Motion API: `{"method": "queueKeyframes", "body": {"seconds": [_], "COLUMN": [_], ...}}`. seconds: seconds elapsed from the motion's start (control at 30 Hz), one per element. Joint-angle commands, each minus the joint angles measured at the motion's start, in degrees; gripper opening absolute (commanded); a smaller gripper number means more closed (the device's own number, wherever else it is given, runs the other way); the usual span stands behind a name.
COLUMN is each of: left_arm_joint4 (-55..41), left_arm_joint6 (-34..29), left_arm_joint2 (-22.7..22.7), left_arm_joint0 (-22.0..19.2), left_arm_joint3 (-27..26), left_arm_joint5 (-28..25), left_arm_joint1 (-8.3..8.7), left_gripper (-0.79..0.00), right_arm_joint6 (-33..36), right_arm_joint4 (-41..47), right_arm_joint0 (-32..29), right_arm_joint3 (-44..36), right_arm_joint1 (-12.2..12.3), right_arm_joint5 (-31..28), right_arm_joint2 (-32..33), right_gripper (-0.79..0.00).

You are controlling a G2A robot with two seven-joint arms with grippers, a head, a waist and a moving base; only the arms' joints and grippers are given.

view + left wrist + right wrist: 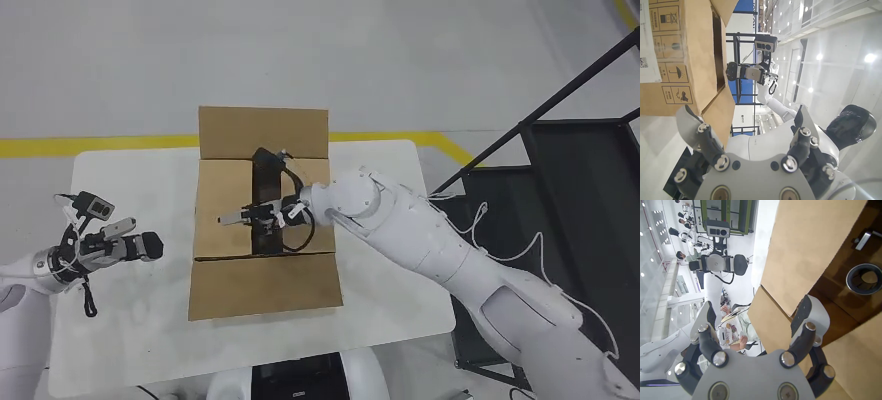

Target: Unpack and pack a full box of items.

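The open cardboard box (265, 285) sits mid-frame on the table (130, 335) in the top view. The right gripper (238, 216) hangs over its opening, fingers spread and empty. A black ring (864, 278) lies deeper inside, beyond them. The left gripper (135, 240), also open, is far left.

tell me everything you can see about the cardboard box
The cardboard box is plain brown, upright on the white table, two top flaps folded outward and two inward. One side wall bears printed handling symbols and a white label. Inside lie a black ring and a metal part. The open right gripper hangs over its opening.
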Motion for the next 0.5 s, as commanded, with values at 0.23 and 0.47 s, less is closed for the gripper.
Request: {"method": "queueKeyframes", "body": {"seconds": [0.23, 0.47], "left_arm_joint4": [-4.4, -7.3], "left_arm_joint6": [0.0, 0.0], "left_arm_joint2": [1.0, -0.3], "left_arm_joint0": [1.5, 5.4], "left_arm_joint3": [-0.3, -2.3], "left_arm_joint5": [-2.0, -2.6], "left_arm_joint1": [2.04, 3.21], "left_gripper": [0.0, 0.0], "right_arm_joint6": [-0.7, -0.9], "right_arm_joint4": [0.6, -0.7], "right_arm_joint0": [2.7, 3.3], "right_arm_joint3": [9.1, 10.5], "right_arm_joint1": [-4.5, -5.5], "right_arm_joint5": [-1.3, -1.8], "right_arm_joint2": [-4.9, -4.1], "right_gripper": [0.0, 0.0]}}
